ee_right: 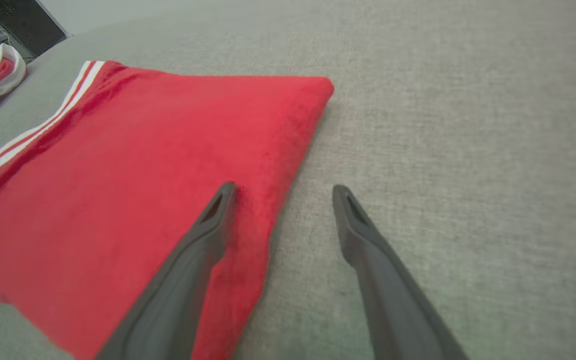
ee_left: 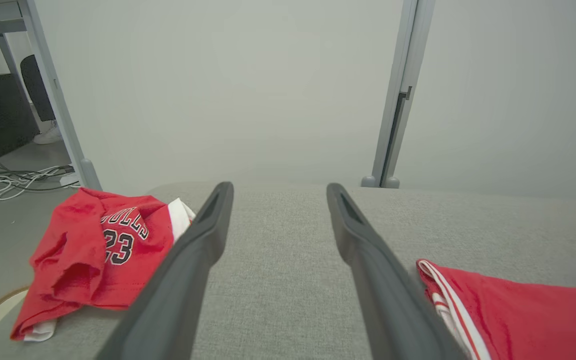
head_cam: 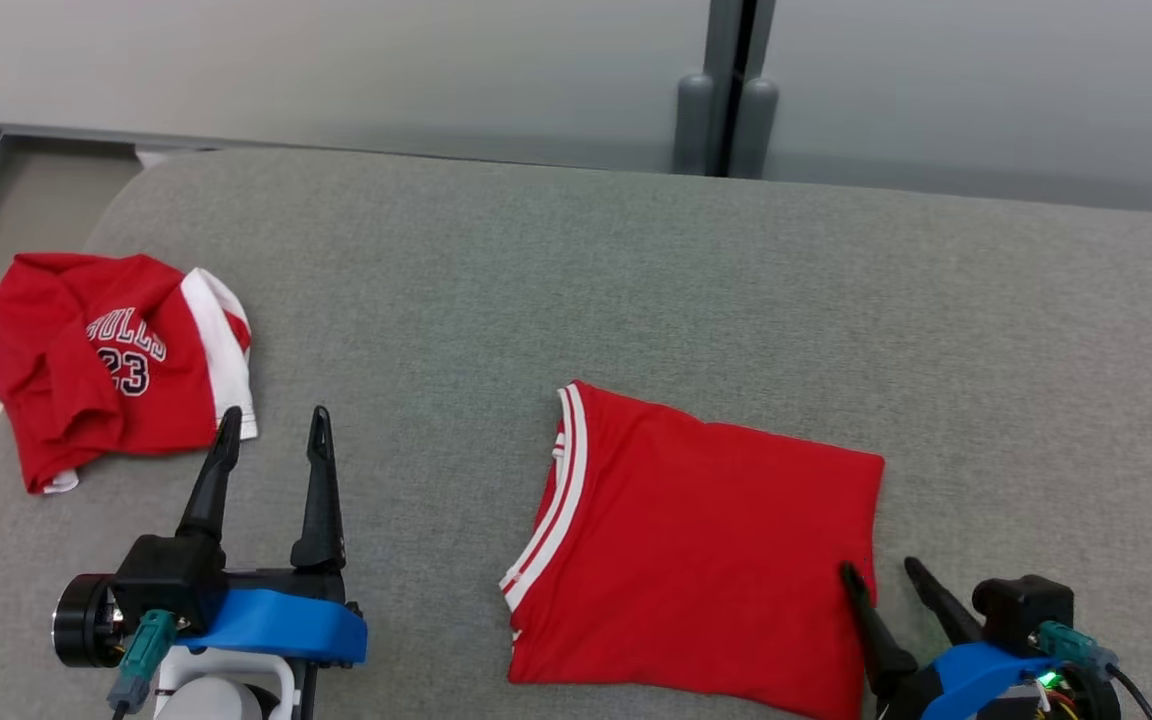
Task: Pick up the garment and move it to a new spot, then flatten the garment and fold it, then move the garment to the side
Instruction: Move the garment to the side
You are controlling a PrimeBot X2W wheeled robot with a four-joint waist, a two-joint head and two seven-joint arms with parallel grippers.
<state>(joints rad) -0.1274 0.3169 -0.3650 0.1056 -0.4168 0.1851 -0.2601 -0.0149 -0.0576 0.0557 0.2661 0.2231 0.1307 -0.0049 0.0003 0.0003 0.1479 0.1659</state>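
On the grey cushion (head_cam: 636, 280), toward its front right: folded red garment (head_cam: 706, 560), flat and squared up, white-striped trim along its left edge. Right gripper (head_cam: 880, 566) low at the garment's right edge, jaws spread wide, gripping nothing, one finger over the cloth and the other over bare cushion just beside the fold. Contact between fingertip and cloth: impossible to tell. Left gripper (head_cam: 276, 412) well apart to the left, likewise wide open and empty, poised over bare cushion between the folded garment and a crumpled red jersey (head_cam: 106, 360) at the cushion's left edge. Judging by the tidy fold: flattening and folding apparently finished, last step in hand, namely moving the garment to the side. Next move probably calls for closing the right fingers around the thick folded edge, pinching through every layer to keep the stack from opening, then lifting or sliding gently; perhaps also bringing the left gripper to the striped edge for support.
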